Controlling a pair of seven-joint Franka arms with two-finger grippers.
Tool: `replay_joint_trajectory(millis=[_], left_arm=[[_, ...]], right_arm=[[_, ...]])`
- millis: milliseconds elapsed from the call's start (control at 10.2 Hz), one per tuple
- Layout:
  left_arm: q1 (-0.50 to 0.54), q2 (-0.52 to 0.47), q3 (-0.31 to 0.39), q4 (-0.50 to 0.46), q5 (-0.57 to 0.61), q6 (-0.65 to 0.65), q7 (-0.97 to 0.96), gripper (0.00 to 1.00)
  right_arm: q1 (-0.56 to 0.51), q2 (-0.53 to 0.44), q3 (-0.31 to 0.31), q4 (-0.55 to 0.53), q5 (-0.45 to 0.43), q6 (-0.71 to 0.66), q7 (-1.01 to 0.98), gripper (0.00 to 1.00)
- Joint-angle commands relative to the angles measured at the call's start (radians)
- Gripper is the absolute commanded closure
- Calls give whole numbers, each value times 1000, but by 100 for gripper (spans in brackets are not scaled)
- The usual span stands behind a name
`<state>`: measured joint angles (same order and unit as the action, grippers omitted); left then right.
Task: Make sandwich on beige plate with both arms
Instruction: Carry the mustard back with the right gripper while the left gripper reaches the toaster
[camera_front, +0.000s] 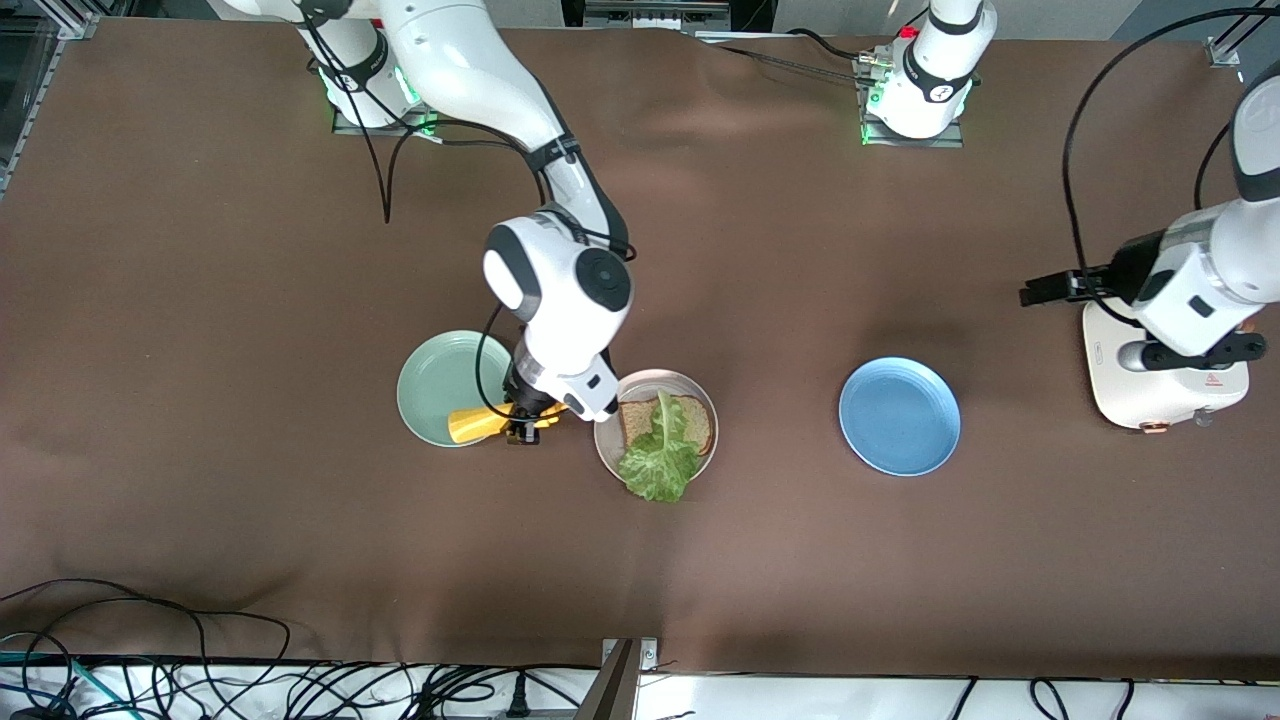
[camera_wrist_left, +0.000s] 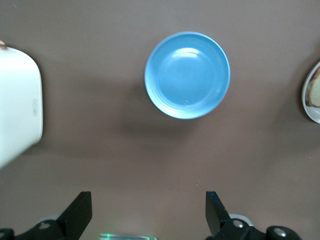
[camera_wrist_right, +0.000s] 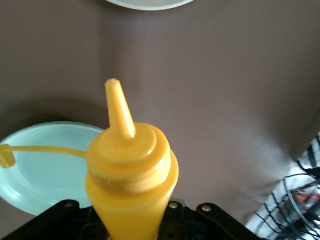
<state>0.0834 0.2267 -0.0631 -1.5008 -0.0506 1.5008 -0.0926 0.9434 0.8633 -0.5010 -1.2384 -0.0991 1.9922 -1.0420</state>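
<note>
I read the right gripper as clamped on a yellow squeeze bottle, held on its side over the edge of the mint green plate, just beside the beige plate. The arm's wrist housing hides the fingers from the front camera; in the right wrist view the bottle fills the lower frame, its base cut off, nozzle uncovered, with its cap dangling on a thin tether over the mint green plate.

On the beige plate I see one slice of brown bread with a lettuce leaf laid across it; the leaf overhangs the rim on the side nearer the front camera. The leaf covers part of the slice.

The left gripper is moving, jaws spread wide with nothing between them, high over the table near the blue plate. From the front, it is above a white appliance at the left arm's end of the table, partly hiding it. The left wrist view crops the beige plate to a sliver.
</note>
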Motion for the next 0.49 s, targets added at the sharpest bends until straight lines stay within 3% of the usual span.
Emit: replay_joint_trajectory(millis=[0,196,393], left_arm=[[74,-9,-1,-4,92,41,156,0],[168,-4,-1,-7,94,50,331,0],[211,8,-1,-13,116,55,390,0]], right_arm=[[-99,-218,132,-208,89,10,-15,84],[-199,-306,212,-266,128,7,-99,84],[-271,-351,232,-329,290,-1,-230,84]])
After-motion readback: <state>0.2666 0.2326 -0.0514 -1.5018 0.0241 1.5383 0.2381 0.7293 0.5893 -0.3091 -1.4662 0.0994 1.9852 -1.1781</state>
